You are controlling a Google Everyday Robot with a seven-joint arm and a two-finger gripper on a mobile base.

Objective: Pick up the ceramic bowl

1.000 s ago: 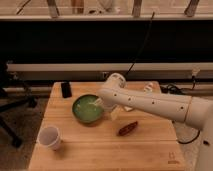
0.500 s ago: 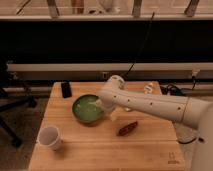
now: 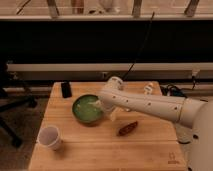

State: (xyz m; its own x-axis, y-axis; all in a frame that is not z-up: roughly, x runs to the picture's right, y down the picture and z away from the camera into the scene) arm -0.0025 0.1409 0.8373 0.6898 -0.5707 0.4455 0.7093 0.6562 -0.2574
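Gripper (image 3: 101, 107) at right rim of bowl (image 3: 82, 111), partly over its inside; gripper open. Arm (image 3: 150, 104) in from right. Bowl left of centre on table (image 3: 100, 152). Cup (image 3: 49, 137) near left, brown item (image 3: 127, 128) right, black item (image 3: 65, 89) far left.

Glossy green ceramic bowl (image 3: 85, 112) sits upright, pincer (image 3: 101, 106) at its rim.
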